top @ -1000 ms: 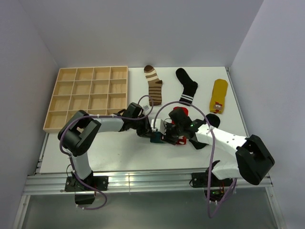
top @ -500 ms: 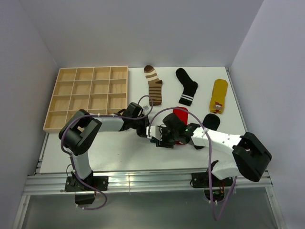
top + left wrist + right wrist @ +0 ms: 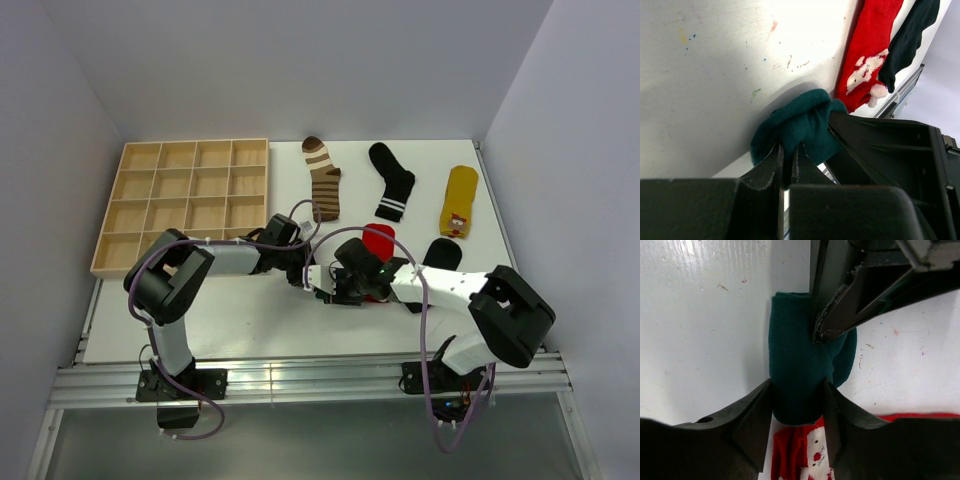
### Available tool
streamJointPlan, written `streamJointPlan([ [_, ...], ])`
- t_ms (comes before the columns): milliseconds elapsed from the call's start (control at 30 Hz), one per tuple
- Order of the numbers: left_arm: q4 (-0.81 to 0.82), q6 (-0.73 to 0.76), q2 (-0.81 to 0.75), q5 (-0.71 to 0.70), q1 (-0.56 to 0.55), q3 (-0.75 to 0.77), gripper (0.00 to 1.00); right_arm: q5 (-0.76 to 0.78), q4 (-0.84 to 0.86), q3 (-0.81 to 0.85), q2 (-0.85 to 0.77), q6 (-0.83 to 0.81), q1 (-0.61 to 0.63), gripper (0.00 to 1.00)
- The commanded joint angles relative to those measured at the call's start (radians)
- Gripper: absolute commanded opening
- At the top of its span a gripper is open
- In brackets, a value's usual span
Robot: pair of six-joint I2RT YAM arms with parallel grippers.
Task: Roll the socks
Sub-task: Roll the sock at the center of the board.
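The dark teal sock [image 3: 800, 125] lies bunched into a short roll on the white table, also seen in the right wrist view [image 3: 800, 360]. My left gripper [image 3: 787, 155] is shut on a fold of its edge. My right gripper [image 3: 797, 407] is closing round the roll's other end, one finger [image 3: 757, 412] on each side. In the top view both grippers meet at mid-table, left [image 3: 308, 275] and right [image 3: 335, 285], hiding the roll. The red sock [image 3: 378, 240] with a cartoon patch lies flat just right of them, beside the plain black sock [image 3: 443, 253].
The brown-cream striped sock [image 3: 322, 180], the black sock with white bands [image 3: 392, 182] and the yellow sock [image 3: 458, 200] lie flat along the far side. A wooden compartment tray [image 3: 185, 200] stands at the far left.
My right gripper has come down onto the teal sock and is closing round it, so the roll no longer shows from above. The left arm has barely moved.
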Motion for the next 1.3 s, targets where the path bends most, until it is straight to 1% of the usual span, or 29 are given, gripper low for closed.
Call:
streamJointPlan([
  [0,-0.119,0.051,0.043,-0.069,0.0,-0.018,0.08,0.026,0.007,0.012,0.052,-0.004,0.005,0.45],
  [33,-0.124,0.055,0.04,-0.07,0.0,-0.018,0.09,0.032,0.002,0.012,0.061,-0.005,0.005,0.4],
  [67,-0.127,0.057,0.038,-0.077,0.002,-0.016,0.13,0.035,-0.001,0.013,0.068,-0.008,0.005,0.38],
  [100,-0.13,0.061,0.036,-0.081,0.003,-0.014,0.15,0.037,-0.001,0.01,0.074,-0.012,0.005,0.37],
  [133,-0.133,0.07,0.033,-0.086,0.003,-0.014,0.16,0.041,0.004,0.007,0.08,-0.01,0.005,0.33],
  [167,-0.138,0.075,0.03,-0.096,0.003,-0.014,0.21,0.041,0.004,0.004,0.08,-0.012,0.004,0.3],
  [200,-0.139,0.08,0.024,-0.113,0.003,-0.014,0.24,0.038,-0.002,0.004,0.078,-0.01,0.005,0.25],
  [233,-0.138,0.086,0.021,-0.121,0.005,-0.013,0.3,0.04,-0.005,0.004,0.075,-0.012,0.004,0.22],
  [300,-0.13,0.095,0.006,-0.133,0.009,-0.016,0.34,0.034,-0.024,0.011,0.075,-0.009,0.002,0.14],
  [333,-0.129,0.097,0.0,-0.144,0.012,-0.019,0.39,0.029,-0.033,0.016,0.075,-0.009,-0.002,0.13],
  [400,-0.124,0.103,-0.029,-0.179,0.014,-0.025,0.44,0.02,-0.045,0.022,0.074,-0.002,-0.009,0.11],
  [433,-0.118,0.104,-0.042,-0.193,0.017,-0.031,0.48,0.02,-0.047,0.021,0.074,-0.002,-0.013,0.11],
  [600,-0.129,0.141,-0.134,-0.282,0.029,-0.073,0.56,0.0,-0.068,0.016,0.065,-0.001,-0.018,0.1],
  [633,-0.129,0.146,-0.147,-0.322,0.032,-0.08,0.57,-0.006,-0.077,0.019,0.066,0.001,-0.018,0.1],
  [767,-0.077,0.141,-0.245,-0.386,0.034,-0.158,0.58,-0.058,-0.14,0.065,0.087,-0.001,-0.042,0.1],
  [867,0.0,0.112,-0.301,-0.419,0.032,-0.238,0.58,-0.072,-0.171,0.087,0.098,-0.01,-0.065,0.1],
  [933,0.06,0.101,-0.364,-0.431,0.029,-0.303,0.58,-0.089,-0.203,0.103,0.107,-0.015,-0.079,0.1],
  [1000,0.078,0.113,-0.431,-0.48,0.022,-0.349,0.58,-0.124,-0.249,0.136,0.12,-0.024,-0.093,0.11],
  [1067,0.083,0.13,-0.503,-0.546,-0.007,-0.367,0.58,-0.141,-0.283,0.174,0.149,-0.039,-0.113,0.11],
  [1100,0.083,0.152,-0.526,-0.623,-0.024,-0.381,0.59,-0.141,-0.303,0.183,0.158,-0.042,-0.116,0.12],
  [1133,0.086,0.163,-0.545,-0.656,-0.065,-0.386,0.6,-0.146,-0.31,0.192,0.167,-0.051,-0.124,0.12],
  [1200,0.109,0.192,-0.595,-0.71,-0.106,-0.402,0.6,-0.16,-0.336,0.219,0.192,-0.058,-0.131,0.12],
  [1267,0.137,0.213,-0.629,-0.73,-0.15,-0.413,0.62,-0.175,-0.367,0.254,0.221,-0.07,-0.145,0.12],
])
